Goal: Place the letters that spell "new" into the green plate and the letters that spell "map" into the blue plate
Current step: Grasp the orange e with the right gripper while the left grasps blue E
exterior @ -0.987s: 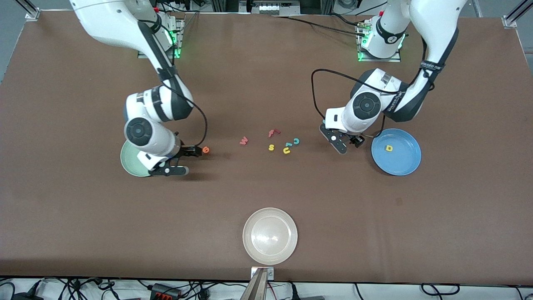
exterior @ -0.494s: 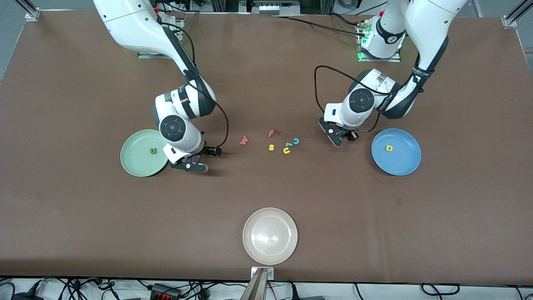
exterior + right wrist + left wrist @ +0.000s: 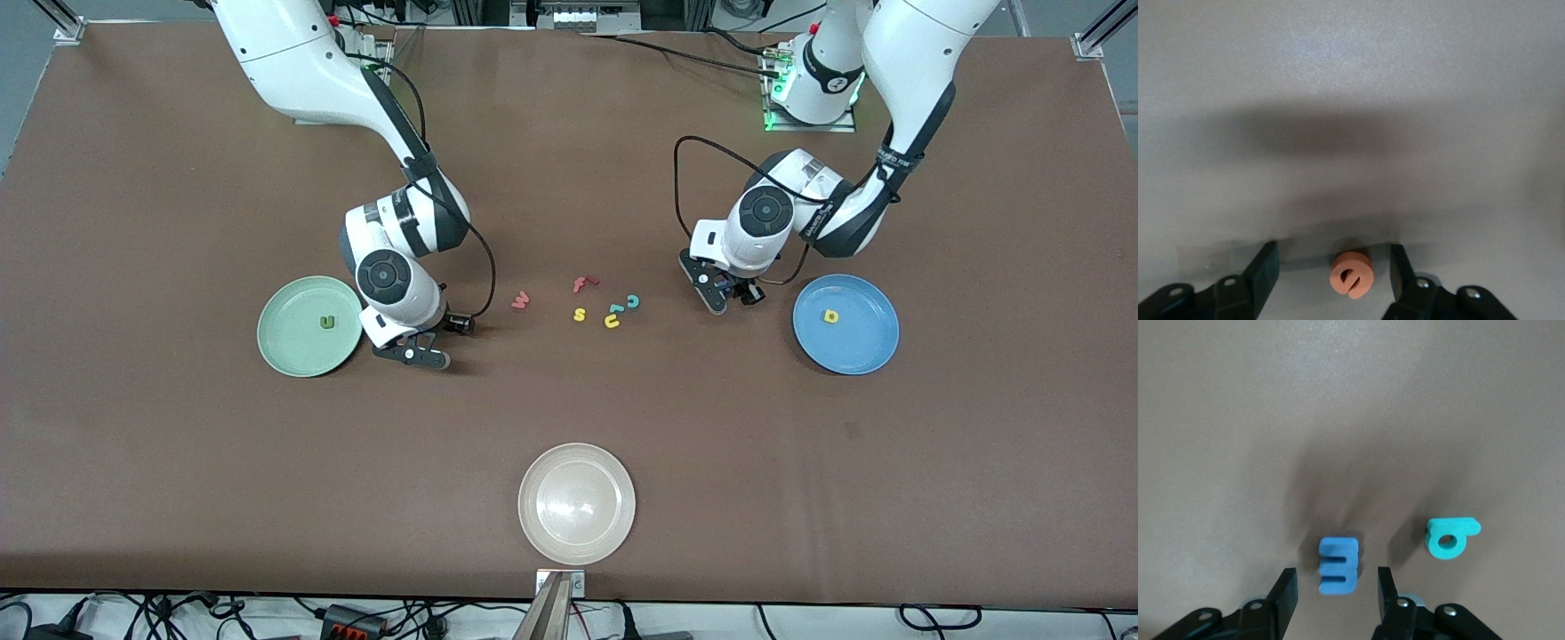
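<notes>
The blue "m" (image 3: 1338, 565) lies on the table between the fingers of my left gripper (image 3: 1336, 577), which is open with a gap on each side. The teal "p" (image 3: 1450, 538) lies just beside it. In the front view my left gripper (image 3: 729, 298) is low beside the blue plate (image 3: 858, 347), which holds the yellow "a" (image 3: 831, 316). My right gripper (image 3: 1334, 252) is open around the orange "e" (image 3: 1352, 273) without touching it. It sits low (image 3: 436, 340) between the green plate (image 3: 289, 342), holding the olive "n" (image 3: 328, 322), and the pinkish-red "w" (image 3: 521, 300).
A red "f" (image 3: 584, 284), yellow "s" (image 3: 580, 314), yellow "u" (image 3: 612, 322) and teal "c" (image 3: 633, 300) lie clustered mid-table between the two grippers. A cream-white plate (image 3: 576, 503) stands near the front edge.
My right gripper has moved off the green plate's edge toward the middle, over the "e", uncovering the "n". My left gripper has lowered beside the blue plate. Both grippers' fingers have narrowed.
</notes>
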Controlling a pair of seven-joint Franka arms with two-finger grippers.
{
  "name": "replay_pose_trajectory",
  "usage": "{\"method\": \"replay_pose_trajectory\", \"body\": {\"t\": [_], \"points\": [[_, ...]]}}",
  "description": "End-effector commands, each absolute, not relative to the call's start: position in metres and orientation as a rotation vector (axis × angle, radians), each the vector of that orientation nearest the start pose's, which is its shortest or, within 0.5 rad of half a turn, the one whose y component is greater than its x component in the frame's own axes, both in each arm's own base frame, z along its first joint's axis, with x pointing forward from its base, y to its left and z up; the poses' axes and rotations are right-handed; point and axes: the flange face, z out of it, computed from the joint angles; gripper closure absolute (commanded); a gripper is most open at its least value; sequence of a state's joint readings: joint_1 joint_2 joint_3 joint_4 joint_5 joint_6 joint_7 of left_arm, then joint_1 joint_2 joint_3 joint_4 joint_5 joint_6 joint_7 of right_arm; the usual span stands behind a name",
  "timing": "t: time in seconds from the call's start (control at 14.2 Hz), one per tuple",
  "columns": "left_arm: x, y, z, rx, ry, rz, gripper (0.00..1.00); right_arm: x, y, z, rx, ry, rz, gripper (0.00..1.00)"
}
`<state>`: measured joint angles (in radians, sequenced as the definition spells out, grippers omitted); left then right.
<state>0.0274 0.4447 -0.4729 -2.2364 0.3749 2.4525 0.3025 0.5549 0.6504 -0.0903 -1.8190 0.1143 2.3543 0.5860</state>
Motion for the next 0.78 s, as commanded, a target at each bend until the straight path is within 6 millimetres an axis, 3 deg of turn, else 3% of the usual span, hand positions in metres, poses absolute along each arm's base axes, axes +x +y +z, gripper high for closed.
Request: {"method": "replay_pose_trajectory", "body": {"t": [0.0, 0.07, 0.42, 0.71], "points": [[0.470, -0.235, 0.169, -2.682, 1.578, 0.214, 0.44, 0.563, 0.288, 0.165, -3.153, 0.342, 0.174, 0.32], [0.470, -0.235, 0.169, -2.675, 1.584, 0.211, 0.47, 0.561, 0.288, 0.163, -3.156, 0.343, 0.182, 0.37], [0.470, -0.237, 0.173, -2.665, 1.588, 0.205, 0.90, 0.556, 0.283, 0.163, -3.160, 0.350, 0.202, 0.48], [0.504, -0.212, 0.219, -2.663, 1.476, 0.162, 0.91, 0.551, 0.280, 0.160, -3.165, 0.350, 0.217, 0.75]]}}
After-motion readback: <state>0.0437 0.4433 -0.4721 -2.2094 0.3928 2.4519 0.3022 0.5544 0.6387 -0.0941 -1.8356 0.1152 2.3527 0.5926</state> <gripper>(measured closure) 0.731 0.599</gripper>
